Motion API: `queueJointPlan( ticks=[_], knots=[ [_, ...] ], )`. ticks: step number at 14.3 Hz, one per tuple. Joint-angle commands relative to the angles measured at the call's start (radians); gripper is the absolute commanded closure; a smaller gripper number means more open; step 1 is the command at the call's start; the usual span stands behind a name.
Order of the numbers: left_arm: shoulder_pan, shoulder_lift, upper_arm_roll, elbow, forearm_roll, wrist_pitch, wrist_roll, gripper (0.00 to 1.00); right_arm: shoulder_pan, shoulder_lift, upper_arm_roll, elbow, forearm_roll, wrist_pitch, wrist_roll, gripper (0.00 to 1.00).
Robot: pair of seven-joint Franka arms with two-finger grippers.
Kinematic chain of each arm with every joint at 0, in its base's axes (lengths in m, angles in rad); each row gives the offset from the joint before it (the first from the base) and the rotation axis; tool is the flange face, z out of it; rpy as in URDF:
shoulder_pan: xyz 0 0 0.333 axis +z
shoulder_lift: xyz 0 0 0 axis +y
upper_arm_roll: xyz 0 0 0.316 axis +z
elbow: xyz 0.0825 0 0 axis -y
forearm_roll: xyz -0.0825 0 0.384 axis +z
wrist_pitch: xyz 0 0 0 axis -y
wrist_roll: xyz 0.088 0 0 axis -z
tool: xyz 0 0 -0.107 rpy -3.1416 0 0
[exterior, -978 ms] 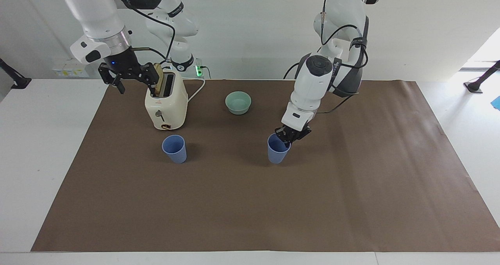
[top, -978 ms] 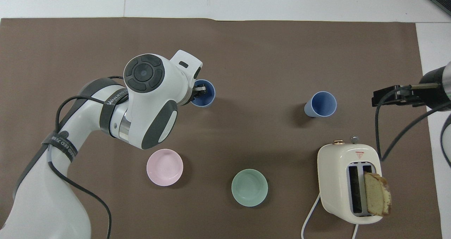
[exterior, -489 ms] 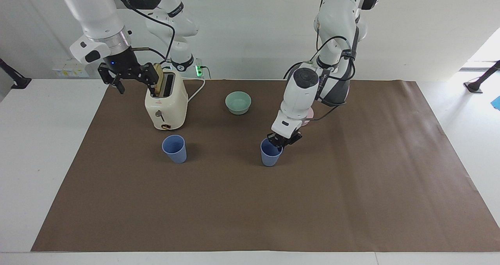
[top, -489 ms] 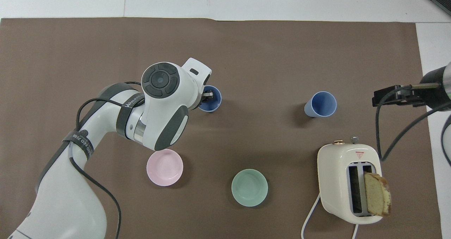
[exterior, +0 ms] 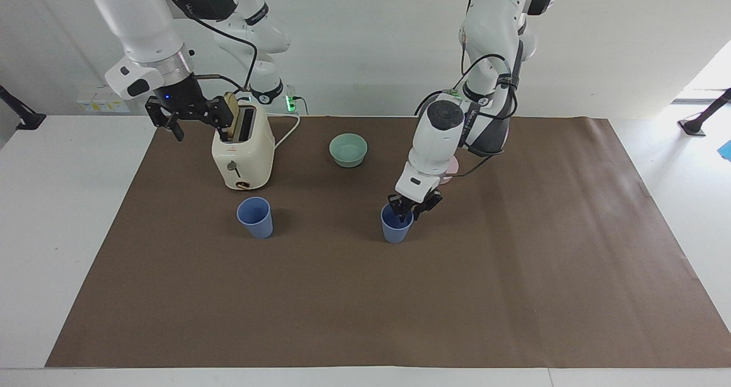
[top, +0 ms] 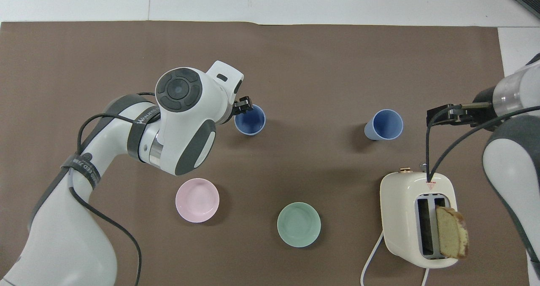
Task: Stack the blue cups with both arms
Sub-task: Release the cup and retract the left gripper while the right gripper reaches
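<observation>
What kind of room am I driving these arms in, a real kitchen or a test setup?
Most likely a lab test bench dressed as a kitchen: a brown paper sheet covers a white table, kitchen props like the toaster stand on it, and the wall is bare white.

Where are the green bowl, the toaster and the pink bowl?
green bowl (top: 298,224): overhead view, inside bottom.
toaster (exterior: 243,158): facing view, front wall.
pink bowl (top: 197,200): overhead view, inside bottom.

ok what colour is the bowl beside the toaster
Teal green bowl, clearest in the overhead view.
</observation>
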Motion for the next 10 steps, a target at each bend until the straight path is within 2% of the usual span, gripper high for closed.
queueJointPlan(
  ticks=[1,5,8,10],
  knots=[
    [0.074,-0.092,-0.001,-0.014,0.025,-0.049,0.043,0.00,-0.010,0.052,0.006,-0.050,0.019,0.075,-0.013,0.00],
    [0.224,-0.210,-0.002,-0.016,0.022,-0.187,0.256,0.00,-0.005,0.119,0.005,-0.089,0.017,0.203,-0.011,0.00],
    [0.312,-0.265,-0.002,-0.016,0.014,-0.268,0.414,0.00,-0.005,0.168,0.006,-0.103,0.017,0.225,-0.010,0.00],
    [0.359,-0.305,-0.001,-0.011,0.011,-0.336,0.526,0.00,0.001,0.169,0.005,-0.109,0.017,0.247,-0.001,0.00]
  ],
)
